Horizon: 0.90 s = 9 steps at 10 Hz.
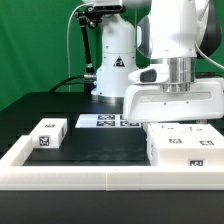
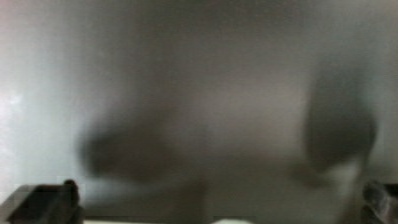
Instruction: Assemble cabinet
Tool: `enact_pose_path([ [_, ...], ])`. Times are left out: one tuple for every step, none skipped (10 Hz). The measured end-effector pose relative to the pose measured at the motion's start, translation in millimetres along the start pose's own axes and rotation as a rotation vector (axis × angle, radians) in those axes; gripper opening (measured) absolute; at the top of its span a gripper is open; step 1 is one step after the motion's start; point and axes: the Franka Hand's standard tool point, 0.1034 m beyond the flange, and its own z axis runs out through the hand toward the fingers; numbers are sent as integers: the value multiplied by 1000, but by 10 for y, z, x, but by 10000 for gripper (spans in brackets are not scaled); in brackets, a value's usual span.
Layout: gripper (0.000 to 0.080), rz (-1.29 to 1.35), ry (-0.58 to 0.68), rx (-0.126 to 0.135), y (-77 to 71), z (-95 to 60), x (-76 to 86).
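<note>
The cabinet's large white box body (image 1: 186, 146) lies at the exterior view's right, with tags on its front. A smaller white tagged block (image 1: 48, 133) lies at the left. My gripper (image 1: 172, 124) is down low behind the box body, and the box hides the fingertips. In the wrist view a blurred grey-white surface (image 2: 196, 100) fills the frame at very close range. Dark fingers (image 2: 43, 202) show only at the two lower corners, far apart, so the gripper (image 2: 214, 208) is open. I see nothing held between them.
The marker board (image 1: 104, 121) lies flat at the back middle, in front of the robot base (image 1: 112, 70). A long low white border frame (image 1: 100, 176) runs along the front and up the left side. The table is black.
</note>
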Motion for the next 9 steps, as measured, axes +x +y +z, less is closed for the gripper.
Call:
enact_pose_path([
  [796,-14,7,-2,41,6,3],
  [796,-18,7,-1,22,6,3],
  [796,-19,7,-1,20,6,3],
  [796,3,5,0,19,8,-4],
  [796,27,4,0,20,12,-14],
  [796,36,3,-1,52,14,-13],
  [796,37,4,-1,65,15,0],
  [796,37,3,0,51,15,4],
  [796,32,3,2,5,19,-5],
])
